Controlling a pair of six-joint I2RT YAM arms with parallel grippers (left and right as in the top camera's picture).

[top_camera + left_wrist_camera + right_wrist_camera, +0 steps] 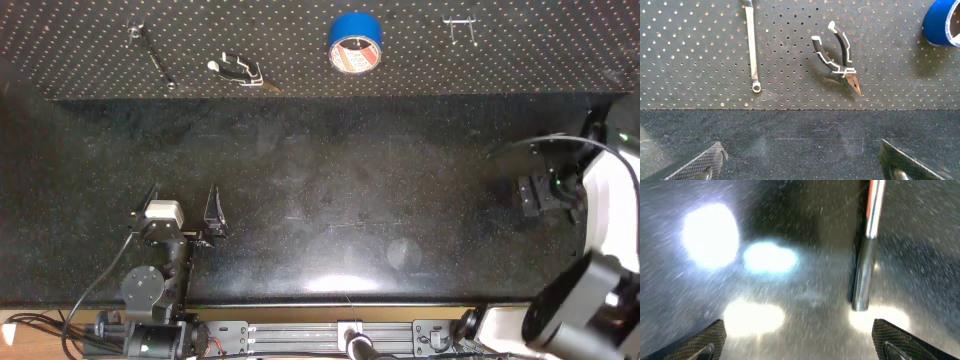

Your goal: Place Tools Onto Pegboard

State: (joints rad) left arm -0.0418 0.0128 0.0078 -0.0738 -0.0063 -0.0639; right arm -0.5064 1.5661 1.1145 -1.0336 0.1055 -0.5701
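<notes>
With a wrench (152, 55), pliers (238, 70) and blue tape roll (355, 43) hanging on the far pegboard (520, 55), the right hand (799, 337) hovers spread open over a metal-shafted tool (862, 275) on the table's (330, 200) right side, apparently to grasp it, while the released left hand (800, 160) rests near-left.

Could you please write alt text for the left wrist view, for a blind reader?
A wrench, pliers and part of a blue tape roll hang on a dark pegboard. In front of it, the left gripper is open and empty over a black worktop.
</notes>
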